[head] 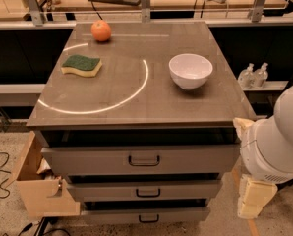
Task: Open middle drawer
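Grey cabinet (136,117) with three stacked drawers, seen from the front and above. The middle drawer (146,190) is second from the top: low grey front, small dark loop handle (148,192) at centre, dark strip showing just above the front edge. How far out it stands, cannot tell. Nothing touches its handle. Above it is the top drawer (141,159), taller front, same kind of handle, dark gap over it too. Below is the bottom drawer (146,215), only partly in view. The robot arm (277,141) comes in at the right edge: big white rounded body beside the cabinet's front right corner. The gripper (254,198) is the cream-coloured piece hanging under it, low at right, roughly level with the middle and bottom drawers, off the cabinet's right side and well apart from the handle. It is open. On the cabinet top: orange (101,31) at back left, green and yellow sponge (81,65) left of centre, white bowl (190,71) at right, upright. A bright arc of light (136,90) curves over the surface between sponge and bowl. A light-brown cardboard box (41,191) sits against the cabinet's lower left. Two small bottles (253,75) stand on a ledge behind at right.
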`<state>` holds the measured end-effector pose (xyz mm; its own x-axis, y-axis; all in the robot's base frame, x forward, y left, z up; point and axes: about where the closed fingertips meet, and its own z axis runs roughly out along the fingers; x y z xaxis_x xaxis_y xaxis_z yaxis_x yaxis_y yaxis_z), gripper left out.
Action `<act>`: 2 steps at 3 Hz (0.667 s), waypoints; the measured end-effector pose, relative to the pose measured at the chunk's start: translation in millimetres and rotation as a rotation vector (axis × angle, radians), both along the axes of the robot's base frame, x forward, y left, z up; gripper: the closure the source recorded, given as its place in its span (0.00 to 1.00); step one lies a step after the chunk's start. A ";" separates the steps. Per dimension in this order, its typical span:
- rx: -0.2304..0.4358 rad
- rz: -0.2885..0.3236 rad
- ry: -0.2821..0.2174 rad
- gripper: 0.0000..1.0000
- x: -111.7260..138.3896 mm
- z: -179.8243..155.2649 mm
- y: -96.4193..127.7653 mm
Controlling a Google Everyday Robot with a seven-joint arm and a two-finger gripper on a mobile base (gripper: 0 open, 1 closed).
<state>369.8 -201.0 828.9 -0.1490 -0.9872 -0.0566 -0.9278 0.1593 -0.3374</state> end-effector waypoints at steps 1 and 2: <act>-0.052 0.010 0.013 0.00 -7.0 -22.0 -6.5; -0.132 0.054 0.052 0.00 -20.3 -74.9 -20.5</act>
